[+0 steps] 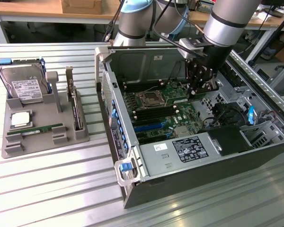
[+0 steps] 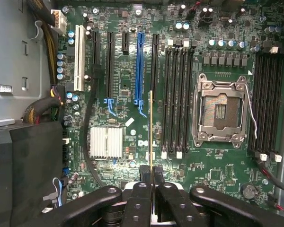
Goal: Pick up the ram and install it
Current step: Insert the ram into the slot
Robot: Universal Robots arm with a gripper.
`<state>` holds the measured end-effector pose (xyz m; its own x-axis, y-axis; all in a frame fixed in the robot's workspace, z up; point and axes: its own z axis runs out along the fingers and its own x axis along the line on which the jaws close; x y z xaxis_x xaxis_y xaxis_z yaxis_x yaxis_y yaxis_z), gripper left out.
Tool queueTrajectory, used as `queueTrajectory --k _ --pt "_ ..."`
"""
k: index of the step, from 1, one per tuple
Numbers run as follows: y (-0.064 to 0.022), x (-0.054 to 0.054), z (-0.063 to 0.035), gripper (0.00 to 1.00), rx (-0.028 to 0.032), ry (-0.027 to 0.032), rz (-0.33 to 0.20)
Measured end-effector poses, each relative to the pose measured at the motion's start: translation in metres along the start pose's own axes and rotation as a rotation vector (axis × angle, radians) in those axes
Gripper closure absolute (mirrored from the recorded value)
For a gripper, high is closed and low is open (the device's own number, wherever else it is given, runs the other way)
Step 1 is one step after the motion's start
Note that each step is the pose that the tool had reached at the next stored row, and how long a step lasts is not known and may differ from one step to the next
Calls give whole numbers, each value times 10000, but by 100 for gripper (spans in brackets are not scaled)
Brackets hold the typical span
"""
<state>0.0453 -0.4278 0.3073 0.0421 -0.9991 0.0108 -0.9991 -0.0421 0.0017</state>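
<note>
Holding the ram, a long thin green circuit-board stick seen edge-on, your black pincer is closed on its upper edge above the green motherboard. Treat it as light and stiff but fragile: keep the hold on the edges, never the chips. You can count two banks of four black memory slots, one silver processor socket, and one more green stick lying in the grey tray on the table.
</note>
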Motion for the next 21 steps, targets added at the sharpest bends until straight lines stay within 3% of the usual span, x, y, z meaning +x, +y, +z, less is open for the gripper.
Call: queueTrajectory --k 21 --pt "0 -1 106 88 0 0 0"
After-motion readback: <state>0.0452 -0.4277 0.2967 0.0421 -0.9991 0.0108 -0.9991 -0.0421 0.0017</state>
